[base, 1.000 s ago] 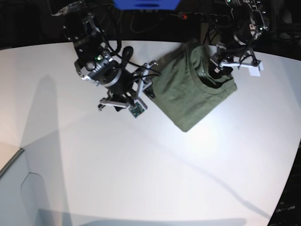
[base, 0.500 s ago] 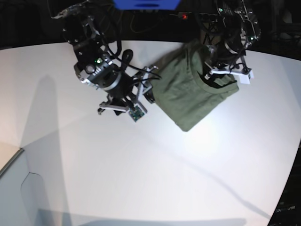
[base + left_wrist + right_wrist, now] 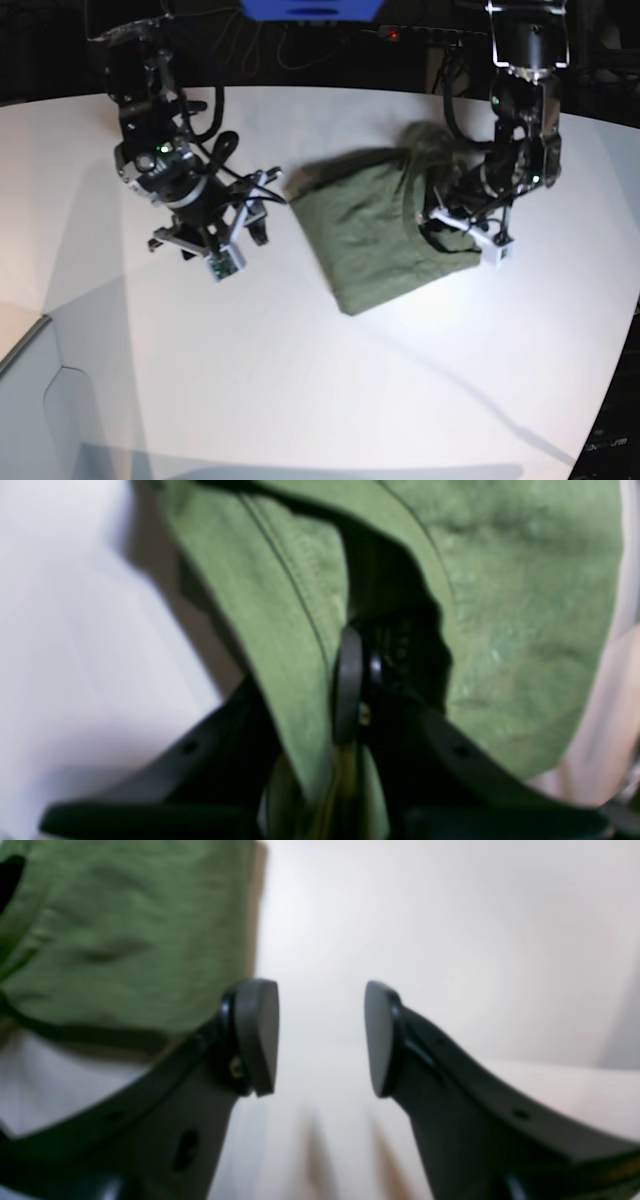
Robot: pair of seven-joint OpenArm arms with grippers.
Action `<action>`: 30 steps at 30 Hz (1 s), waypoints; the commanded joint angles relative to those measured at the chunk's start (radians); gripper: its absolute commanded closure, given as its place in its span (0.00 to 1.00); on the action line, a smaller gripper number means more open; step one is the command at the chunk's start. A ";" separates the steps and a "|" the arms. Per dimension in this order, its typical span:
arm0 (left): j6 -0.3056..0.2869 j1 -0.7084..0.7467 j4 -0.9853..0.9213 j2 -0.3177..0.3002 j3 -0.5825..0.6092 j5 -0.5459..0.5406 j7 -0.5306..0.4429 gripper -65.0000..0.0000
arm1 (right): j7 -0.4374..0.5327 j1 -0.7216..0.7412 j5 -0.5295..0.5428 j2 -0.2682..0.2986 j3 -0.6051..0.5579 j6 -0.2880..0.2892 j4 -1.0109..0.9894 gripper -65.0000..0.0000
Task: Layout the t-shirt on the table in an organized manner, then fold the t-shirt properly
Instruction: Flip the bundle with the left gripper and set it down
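The olive-green t-shirt (image 3: pixel 365 235) lies bunched on the white table (image 3: pixel 300 380), right of centre. My left gripper (image 3: pixel 441 217) is at the shirt's right side, by the collar. In the left wrist view it (image 3: pixel 345 690) is shut on a fold of the t-shirt (image 3: pixel 500 605), which runs between the black fingers. My right gripper (image 3: pixel 264 208) stands open just left of the shirt's left edge. In the right wrist view it (image 3: pixel 320 1037) holds nothing, with the t-shirt (image 3: pixel 125 930) off to its upper left and bare table (image 3: pixel 450 940) beyond.
A blue object (image 3: pixel 310 8) and cables sit past the table's dark far edge. A lower grey surface (image 3: pixel 40 420) adjoins the table at the front left corner.
My left gripper has shut on the t-shirt and pulled it toward the front and left, bunching its right side. My right arm has drawn back to the left, still open.
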 commanded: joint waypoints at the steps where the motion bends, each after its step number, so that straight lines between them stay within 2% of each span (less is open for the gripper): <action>1: 0.025 -0.055 -0.048 -0.019 0.070 0.039 0.024 1.00 | 0.024 0.016 0.007 -0.001 0.019 -0.001 0.017 0.57; 5: 0.022 -0.282 -0.227 -0.073 0.366 0.039 0.022 1.00 | 0.024 0.015 0.007 -0.001 0.091 -0.001 0.018 0.57; 9: 0.020 -0.485 -0.350 -0.067 0.665 0.039 -0.004 1.00 | 0.024 0.012 0.007 -0.001 0.148 -0.001 0.020 0.57; 13: 0.019 -0.609 -0.369 -0.049 1.001 0.039 -0.186 1.00 | 0.024 0.010 0.007 -0.003 0.206 -0.001 0.020 0.57; 16: 0.019 -0.664 -0.370 -0.046 1.207 0.039 -0.338 1.00 | 0.023 -0.002 0.009 -0.003 0.255 -0.001 0.024 0.57; 19: 0.019 -0.715 -0.372 -0.003 1.342 0.039 -0.437 1.00 | 0.023 -0.002 0.009 -0.003 0.302 -0.001 0.026 0.57; 23: 0.019 -0.759 -0.372 0.040 1.463 0.065 -0.496 1.00 | 0.023 -0.002 0.009 -0.029 0.397 -0.001 0.026 0.57; 30: 0.017 -0.767 -0.438 0.175 1.505 0.331 -0.526 1.00 | 0.024 -0.002 0.007 -0.090 0.568 -0.001 0.026 0.57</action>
